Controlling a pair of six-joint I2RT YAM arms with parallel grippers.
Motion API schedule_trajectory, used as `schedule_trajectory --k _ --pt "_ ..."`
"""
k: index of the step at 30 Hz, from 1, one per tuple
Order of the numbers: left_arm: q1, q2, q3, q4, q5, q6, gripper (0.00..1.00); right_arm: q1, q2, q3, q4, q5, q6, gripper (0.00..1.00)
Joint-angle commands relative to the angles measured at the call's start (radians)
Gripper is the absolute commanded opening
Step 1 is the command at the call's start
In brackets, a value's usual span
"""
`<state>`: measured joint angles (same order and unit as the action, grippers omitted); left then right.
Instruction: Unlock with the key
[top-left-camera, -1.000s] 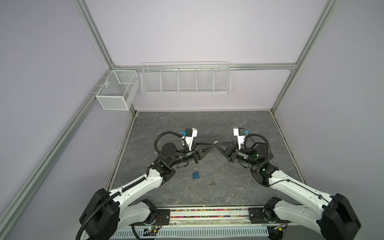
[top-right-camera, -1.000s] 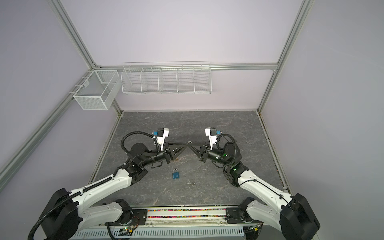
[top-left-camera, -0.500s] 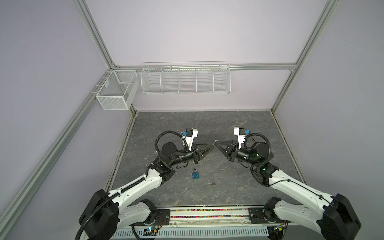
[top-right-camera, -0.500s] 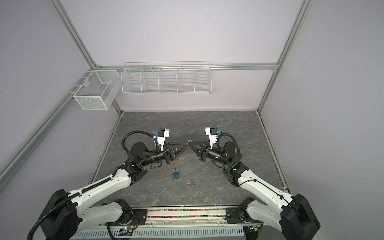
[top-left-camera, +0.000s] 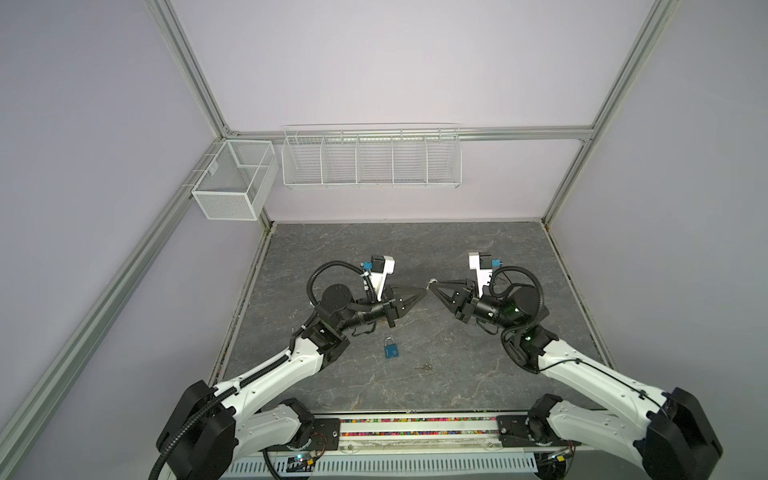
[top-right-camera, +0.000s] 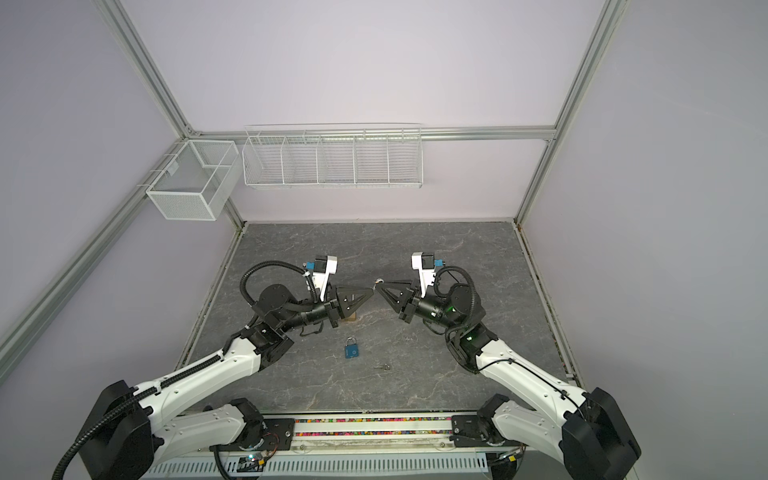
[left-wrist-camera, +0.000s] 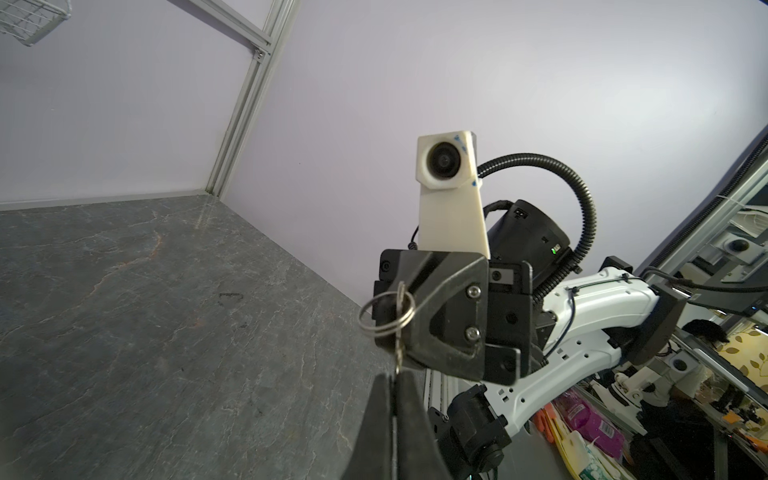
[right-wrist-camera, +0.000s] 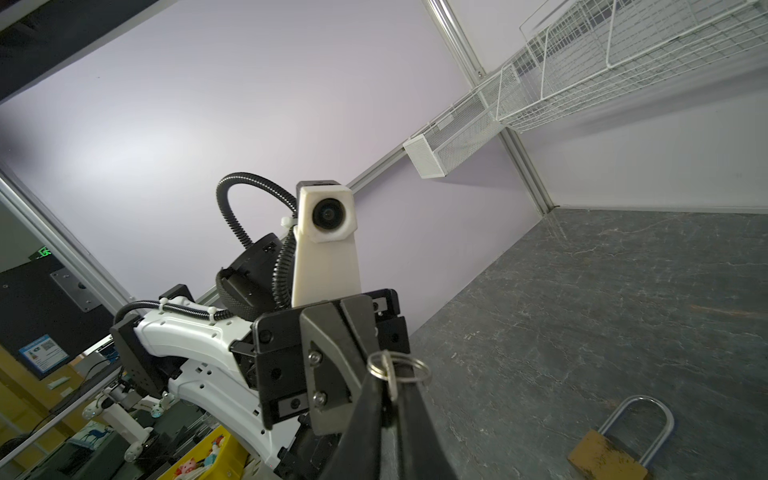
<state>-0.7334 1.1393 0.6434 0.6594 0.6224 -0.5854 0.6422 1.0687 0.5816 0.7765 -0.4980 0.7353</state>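
Left wrist view: the left fingers (left-wrist-camera: 374, 428), parted a second ago, now clamp the tip of the key (left-wrist-camera: 399, 353), raised off the surface (left-wrist-camera: 124, 291) behind the blue padlock (top-left-camera: 391, 352), while the right fingers (right-wrist-camera: 365, 428), shut then, stand slightly apart around it.

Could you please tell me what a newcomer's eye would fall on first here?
The left gripper and right gripper meet tip to tip above the middle of the table, a ringed key between them; the left is shut on its blade. Nearer the robot's base, a blue padlock lies flat on the table, a small loose key beside it.
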Motion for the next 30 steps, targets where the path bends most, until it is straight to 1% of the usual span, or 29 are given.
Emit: schedule_trajectory --k 1,2,3,4,7,9,11,12,14,15,16,17,18,19,21,22,23,24,27,30 --pt "-0.001 -0.033 0.058 -0.018 -0.034 0.038 0.00 0.002 -0.027 -0.003 -0.044 0.021 -0.007 0.46" --pt "0.000 -0.038 0.065 -0.053 -0.046 0.062 0.00 -0.001 -0.039 -0.005 -0.076 0.030 -0.014 0.56" --pt "0.000 -0.046 0.071 -0.101 -0.068 0.098 0.00 0.000 -0.056 -0.005 -0.120 0.038 -0.024 0.64" --pt "0.000 -0.056 0.074 -0.142 -0.103 0.137 0.00 0.000 -0.075 -0.002 -0.196 0.047 -0.042 0.70" --pt "-0.001 -0.082 0.082 -0.262 -0.201 0.260 0.00 -0.002 -0.151 -0.026 -0.351 0.044 -0.084 0.88" --pt "-0.001 -0.093 0.102 -0.369 -0.241 0.371 0.00 -0.005 -0.213 -0.034 -0.484 0.069 -0.108 0.94" --pt "-0.023 -0.096 0.129 -0.500 -0.316 0.504 0.00 -0.012 -0.276 -0.028 -0.599 0.091 -0.124 0.96" --pt "-0.051 -0.094 0.142 -0.567 -0.378 0.589 0.00 -0.016 -0.305 -0.015 -0.662 0.106 -0.128 0.97" --pt "-0.132 -0.086 0.141 -0.630 -0.557 0.740 0.00 -0.021 -0.339 0.025 -0.776 0.133 -0.133 0.96" --pt "-0.179 -0.084 0.126 -0.624 -0.652 0.821 0.00 -0.026 -0.343 0.054 -0.832 0.144 -0.130 0.95" --pt "-0.225 -0.085 0.094 -0.581 -0.764 0.899 0.00 -0.033 -0.336 0.084 -0.880 0.144 -0.125 0.95" --pt "-0.255 -0.091 0.051 -0.512 -0.839 0.965 0.00 -0.044 -0.317 0.116 -0.921 0.136 -0.115 0.95" --pt "-0.266 -0.101 0.015 -0.456 -0.867 1.016 0.00 -0.056 -0.297 0.140 -0.953 0.126 -0.095 0.93" --pt "-0.273 -0.114 -0.018 -0.408 -0.875 1.064 0.00 -0.072 -0.273 0.158 -0.964 0.098 -0.070 0.89" --pt "-0.288 -0.142 -0.062 -0.343 -0.894 1.140 0.00 -0.107 -0.232 0.158 -0.910 0.007 -0.001 0.80" --pt "-0.306 -0.156 -0.078 -0.327 -0.896 1.196 0.00 -0.122 -0.218 0.144 -0.860 -0.031 0.041 0.75" --pt "-0.334 -0.164 -0.093 -0.313 -0.910 1.269 0.00 -0.131 -0.207 0.127 -0.798 -0.069 0.085 0.72" --pt "-0.365 -0.165 -0.108 -0.294 -0.942 1.337 0.00 -0.135 -0.197 0.117 -0.762 -0.089 0.110 0.71" --pt "-0.466 -0.142 -0.149 -0.185 -1.092 1.533 0.00 -0.135 -0.143 0.135 -0.764 -0.140 0.145 0.67" --pt "-0.550 -0.091 -0.180 -0.044 -1.183 1.725 0.00 -0.136 -0.115 0.123 -0.716 -0.166 0.213 0.64"
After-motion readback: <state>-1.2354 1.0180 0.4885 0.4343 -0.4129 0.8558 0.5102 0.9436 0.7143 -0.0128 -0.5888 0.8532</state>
